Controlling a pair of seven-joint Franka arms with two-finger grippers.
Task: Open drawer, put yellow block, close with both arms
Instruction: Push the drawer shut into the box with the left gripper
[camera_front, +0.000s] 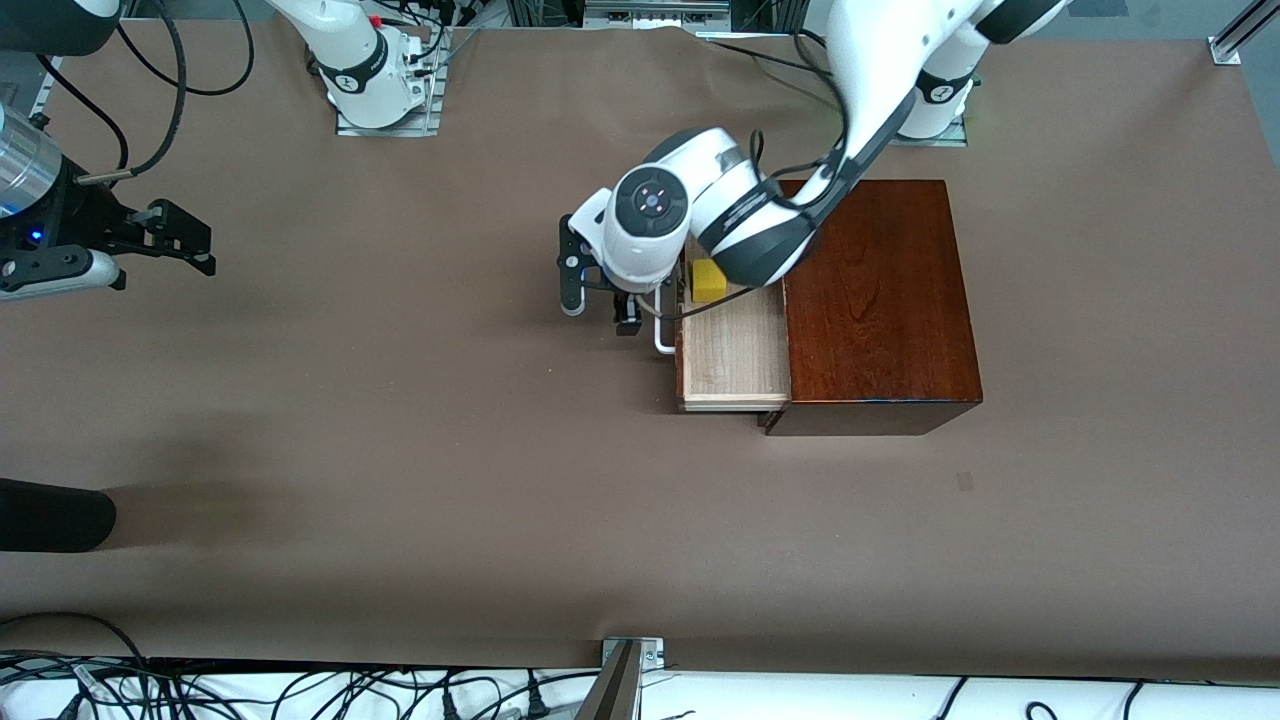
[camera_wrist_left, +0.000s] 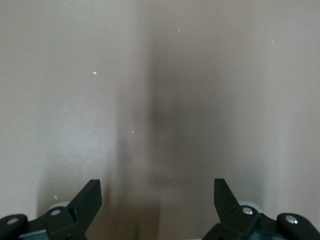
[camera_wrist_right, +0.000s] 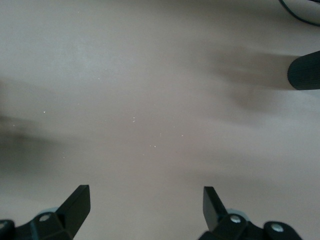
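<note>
Toward the left arm's end of the brown surface (camera_front: 400, 470): a glossy mahogany box (camera_front: 880, 300). Pulled out of it toward the right arm's end: the drawer (camera_front: 735, 355), pale wood inside, open from above. In the drawer, at the end farther from the front camera and close against the drawer front: the yellow block (camera_front: 709, 281), lying on the tray floor, free of both grippers, partly under the arm above it. On the outside of the drawer front: a white handle (camera_front: 662, 338), only its nearer end showing.

Coming from its base at the top of the front view: the left arm (camera_front: 870, 90), wrist bent down over the farther end of the drawer. Over bare surface just in front of the handle: the left gripper (camera_front: 598, 303). Jaws open, nothing between them. Cannot tell whether a finger touches the handle. In the left wrist view, black fingertips (camera_wrist_left: 91, 197) set well apart, with only brown surface and a soft shadow below.

At the right arm's end, well apart from the box: the right gripper (camera_front: 198, 248), over bare surface, waiting. Jaws fully open and empty. In the right wrist view, again only brown surface between the spread fingertips (camera_wrist_right: 79, 202), plus a dark rounded object (camera_wrist_right: 304, 70) at the picture's edge.
</note>
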